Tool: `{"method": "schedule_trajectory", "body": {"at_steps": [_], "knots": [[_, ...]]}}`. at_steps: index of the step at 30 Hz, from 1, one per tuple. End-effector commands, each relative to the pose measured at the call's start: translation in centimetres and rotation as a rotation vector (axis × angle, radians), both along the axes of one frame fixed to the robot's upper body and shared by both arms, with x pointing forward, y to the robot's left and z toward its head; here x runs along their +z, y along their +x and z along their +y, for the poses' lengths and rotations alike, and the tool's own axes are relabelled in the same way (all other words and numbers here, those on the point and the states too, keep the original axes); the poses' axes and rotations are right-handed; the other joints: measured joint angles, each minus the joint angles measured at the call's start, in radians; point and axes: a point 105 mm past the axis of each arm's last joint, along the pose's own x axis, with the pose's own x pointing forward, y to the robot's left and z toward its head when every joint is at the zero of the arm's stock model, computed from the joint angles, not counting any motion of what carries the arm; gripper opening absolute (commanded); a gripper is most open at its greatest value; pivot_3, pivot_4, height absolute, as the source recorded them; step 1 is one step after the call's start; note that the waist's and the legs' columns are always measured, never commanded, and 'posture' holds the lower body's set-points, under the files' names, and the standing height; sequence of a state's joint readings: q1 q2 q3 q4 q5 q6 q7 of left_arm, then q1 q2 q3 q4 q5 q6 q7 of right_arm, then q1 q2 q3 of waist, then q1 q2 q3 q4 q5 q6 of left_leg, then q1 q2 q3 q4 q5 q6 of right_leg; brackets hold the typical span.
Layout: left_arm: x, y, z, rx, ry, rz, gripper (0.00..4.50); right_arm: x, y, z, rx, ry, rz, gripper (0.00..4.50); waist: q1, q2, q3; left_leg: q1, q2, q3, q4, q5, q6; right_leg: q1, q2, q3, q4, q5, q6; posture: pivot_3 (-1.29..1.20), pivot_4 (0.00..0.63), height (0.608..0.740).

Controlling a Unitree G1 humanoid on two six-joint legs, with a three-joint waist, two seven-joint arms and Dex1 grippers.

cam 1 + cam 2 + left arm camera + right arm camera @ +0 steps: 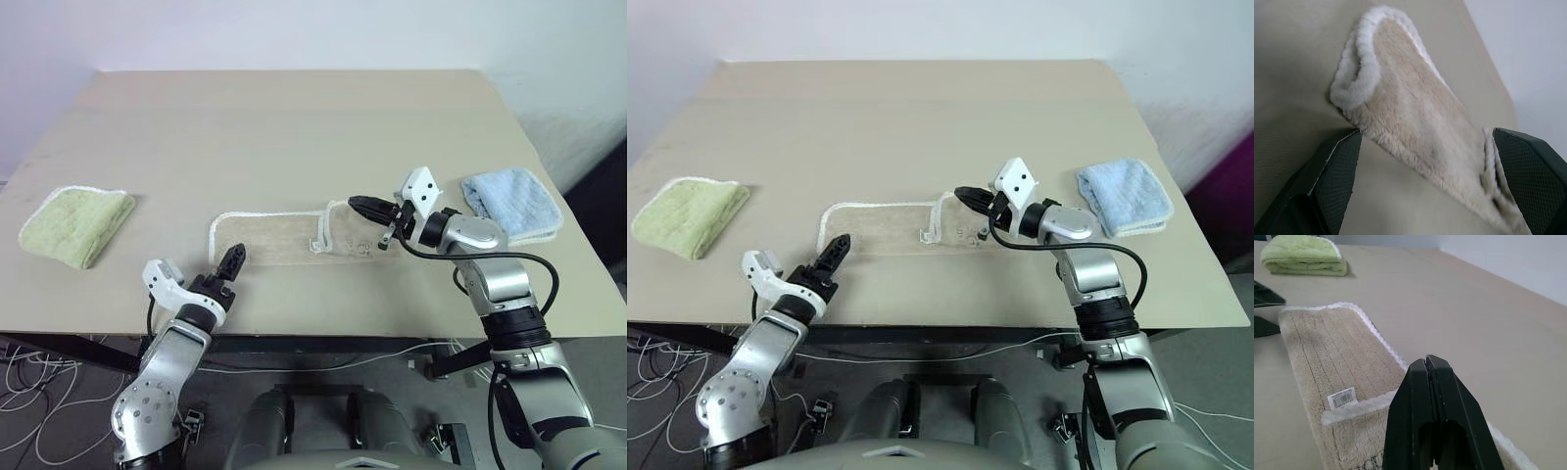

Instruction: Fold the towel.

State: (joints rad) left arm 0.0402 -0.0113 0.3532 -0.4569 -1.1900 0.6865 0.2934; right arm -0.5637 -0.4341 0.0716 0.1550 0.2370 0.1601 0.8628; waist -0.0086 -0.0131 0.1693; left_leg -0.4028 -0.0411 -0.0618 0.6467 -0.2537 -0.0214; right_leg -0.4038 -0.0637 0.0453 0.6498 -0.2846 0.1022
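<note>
We see the right gripper (355, 204) with its two black fingers pressed together and nothing between them, hanging level over the right end of the towel (279, 238) and pointing left. In the right wrist view the closed fingers (1437, 411) rise as one dark wedge in front of the cloth. Just beyond them a small white tag (1342, 398) lies on the towel's surface; it carries a printed barcode, but we cannot read any figures or words on it. Some dark marks show on the cloth near the fingers' base, too blurred for us to read.

Our left gripper (231, 263) sits at the towel's near left corner with its fingers spread wide. In the left wrist view the two fingers (1332, 176) stand on either side of the towel's rounded corner, apart from it.

The towel is a long beige terry strip with a white stitched border, lying flat across the near middle of the table (294, 127). Its right end is folded back on itself, so a white edge crosses the strip there, and a small white loop (317, 244) shows at that fold.

To the far left lies a folded light green towel (76, 223). At the right lies a folded light blue towel (512, 203), just behind the right arm.
</note>
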Motion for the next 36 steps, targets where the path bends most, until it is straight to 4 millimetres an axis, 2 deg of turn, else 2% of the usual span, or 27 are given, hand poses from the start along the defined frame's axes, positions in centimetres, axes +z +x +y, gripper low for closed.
{"method": "schedule_trajectory", "body": {"at_steps": [1, 4, 7, 17, 19, 23, 26, 29, 32, 34, 36], "knots": [[-1.5, 0.6, 1.6, 0.104, -0.065, 0.099, 4.50, 1.0, -0.1, 0.0, 0.004, 0.010, -0.047, 0.04, 0.000, 0.000, 0.000, 0.000, 0.000, 0.000, 0.000, 0.000, 0.000, 0.000, 0.000, 0.000, 0.000, 0.000, 0.000, 0.00, 0.150, 0.740], [-1.5, 1.4, 1.9, 0.132, -0.101, 0.114, 4.50, 1.0, -0.2, 0.0, -0.001, 0.011, -0.049, 0.04, 0.000, 0.000, 0.000, 0.002, 0.000, 0.000, 0.000, 0.000, 0.000, 0.002, 0.001, 0.000, 0.000, 0.000, 0.000, 0.00, 0.150, 0.740], [-1.5, 1.6, 1.8, 0.127, -0.107, 0.112, 3.93, 1.0, -0.3, -0.1, -0.006, 0.012, -0.051, 0.00, -0.001, 0.000, 0.000, 0.005, 0.000, 0.000, -0.001, 0.000, 0.000, 0.005, 0.001, 0.000, -0.001, 0.000, 0.000, 0.00, 0.150, 0.740], [-0.5, 2.0, 3.1, 0.185, -0.159, 0.040, 0.47, 0.7, -0.3, -0.7, -0.041, 0.013, -0.051, 0.00, -0.002, 0.000, 0.000, 0.007, 0.000, 0.001, -0.002, 0.000, 0.000, 0.007, 0.001, 0.000, -0.002, 0.000, 0.000, 0.00, 0.150, 0.740], [-0.4, 2.0, 3.4, 0.198, -0.165, 0.032, 0.05, 0.6, -0.4, -0.8, -0.045, 0.013, -0.049, 0.00, -0.002, 0.000, 0.000, 0.007, 0.000, 0.001, -0.002, 0.000, 0.000, 0.007, 0.001, 0.000, -0.002, 0.000, 0.000, 0.00, 0.150, 0.740], [0.2, 2.1, 4.0, 0.213, -0.154, 0.000, 0.05, 0.5, -0.4, -1.0, -0.056, 0.013, -0.047, 0.00, -0.002, -0.001, 0.000, 0.007, 0.000, 0.001, -0.003, 0.000, 0.000, 0.007, 0.001, 0.000, -0.002, 0.000, 0.000, 0.00, 0.150, 0.740], [1.1, 2.1, 5.7, 0.242, -0.119, -0.051, 0.05, 0.4, -0.3, -1.3, -0.068, 0.014, -0.046, 0.00, -0.003, -0.001, 0.001, 0.007, 0.000, 0.001, -0.003, 0.000, 0.000, 0.006, 0.001, 0.000, -0.002, 0.000, 0.000, 0.00, 0.150, 0.740], [2.8, 2.2, 7.9, 0.260, -0.053, -0.116, 0.05, 0.4, -0.3, -1.5, -0.080, 0.016, -0.048, 0.00, -0.005, -0.001, 0.001, 0.007, 0.000, 0.001, -0.003, 0.000, 0.000, 0.006, 0.001, 0.000, -0.002, 0.000, 0.000, 0.00, 0.150, 0.740], [5.4, 2.4, 9.4, 0.246, 0.010, -0.220, 0.05, 0.6, -0.2, -1.9, -0.100, 0.017, -0.056, 0.00, -0.004, -0.001, 0.001, 0.007, 0.000, 0.001, -0.003, 0.000, 0.000, 0.006, 0.001, 0.000, -0.003, 0.000, 0.000, 0.00, 0.150, 0.740], [7.0, 2.7, 9.0, 0.189, 0.069, -0.279, 0.05, 0.8, -0.1, -2.4, -0.121, 0.017, -0.064, 0.00, -0.001, -0.002, 0.001, 0.006, 0.000, 0.001, -0.003, 0.000, 0.000, 0.006, 0.001, 0.000, -0.003, 0.000, 0.000, 0.00, 0.150, 0.740], [8.4, 3.1, 7.3, 0.085, 0.157, -0.336, 0.05, 0.9, 0.1, -2.8, -0.137, 0.016, -0.070, 0.00, 0.000, -0.002, 0.001, 0.006, -0.001, 0.000, -0.003, 0.000, 0.000, 0.006, 0.000, 0.000, -0.003, 0.000, 0.000, 0.00, 0.150, 0.740]]}}
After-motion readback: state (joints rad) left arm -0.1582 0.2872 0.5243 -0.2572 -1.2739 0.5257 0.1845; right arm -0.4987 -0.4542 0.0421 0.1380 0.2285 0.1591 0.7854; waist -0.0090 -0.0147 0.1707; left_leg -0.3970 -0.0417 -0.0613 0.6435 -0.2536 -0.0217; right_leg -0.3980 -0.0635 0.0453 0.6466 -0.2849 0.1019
